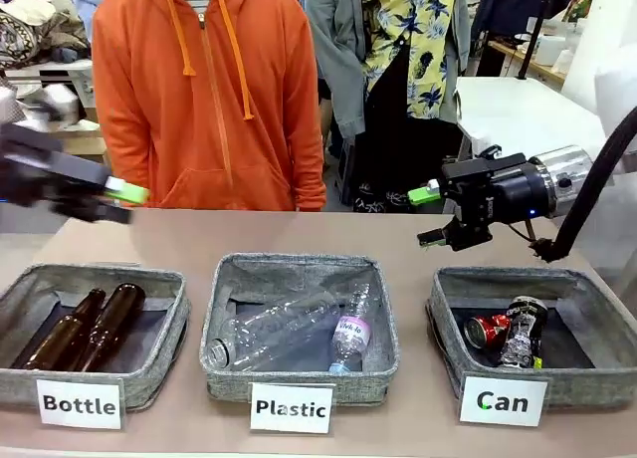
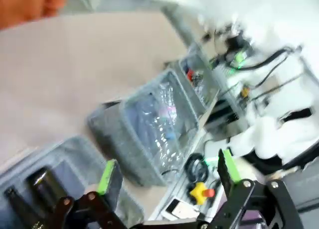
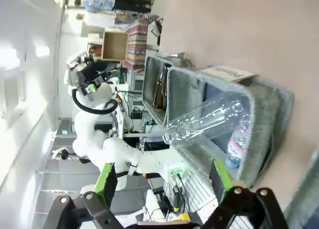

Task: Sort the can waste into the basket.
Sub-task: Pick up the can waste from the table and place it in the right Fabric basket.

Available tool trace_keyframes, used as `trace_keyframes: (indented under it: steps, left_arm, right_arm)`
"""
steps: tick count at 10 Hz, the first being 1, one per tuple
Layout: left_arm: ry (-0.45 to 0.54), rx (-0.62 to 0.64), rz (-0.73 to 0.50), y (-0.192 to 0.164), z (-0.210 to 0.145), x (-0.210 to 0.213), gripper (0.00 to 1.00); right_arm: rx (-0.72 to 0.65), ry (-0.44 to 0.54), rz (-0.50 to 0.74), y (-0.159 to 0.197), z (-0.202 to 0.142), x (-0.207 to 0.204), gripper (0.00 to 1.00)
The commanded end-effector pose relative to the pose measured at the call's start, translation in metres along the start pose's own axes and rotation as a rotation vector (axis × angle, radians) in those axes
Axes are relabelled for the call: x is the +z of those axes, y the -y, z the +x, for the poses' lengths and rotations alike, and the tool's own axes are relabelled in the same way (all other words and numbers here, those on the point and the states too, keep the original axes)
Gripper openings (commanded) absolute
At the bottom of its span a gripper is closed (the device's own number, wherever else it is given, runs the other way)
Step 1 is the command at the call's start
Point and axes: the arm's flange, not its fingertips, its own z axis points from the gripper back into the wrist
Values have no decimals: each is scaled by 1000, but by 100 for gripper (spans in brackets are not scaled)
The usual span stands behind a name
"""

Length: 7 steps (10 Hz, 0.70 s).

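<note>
The grey basket (image 1: 582, 385) with the white "Can" label stands at the right of the table. Inside it lie the can waste: a shiny red can (image 1: 487, 331) and a black can (image 1: 525, 335) with a silver top, side by side. My right gripper (image 1: 429, 216) hovers open and empty above the table, just behind that basket's left end. At the far left my left gripper (image 1: 112, 203), blurred, is open and empty above the table behind the "Bottle" basket. From the left wrist, between the open left gripper (image 2: 168, 171) fingers, the basket (image 2: 198, 64) looks small and far off, the red can (image 2: 190, 75) a speck in it.
The "Plastic" basket (image 1: 224, 373) in the middle holds clear plastic bottles (image 1: 289, 334). The "Bottle" basket (image 1: 159, 363) at the left holds two brown glass bottles (image 1: 85, 329). A person in an orange hoodie (image 1: 209, 90) stands at the far side. Bare tabletop lies behind the baskets.
</note>
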Motion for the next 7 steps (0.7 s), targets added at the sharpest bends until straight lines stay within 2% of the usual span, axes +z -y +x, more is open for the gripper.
trace_keyframes:
  steps: [1, 2, 7]
  left_arm:
    - [203, 102, -110, -41, -51, 72, 100]
    - [0, 0, 0, 0, 0, 0, 100]
    - [0, 0, 0, 0, 0, 0, 100]
  right_arm:
    - [-6, 89, 13, 0, 6, 26, 100]
    - [0, 0, 0, 0, 0, 0, 100]
    - [0, 0, 0, 0, 0, 0, 100]
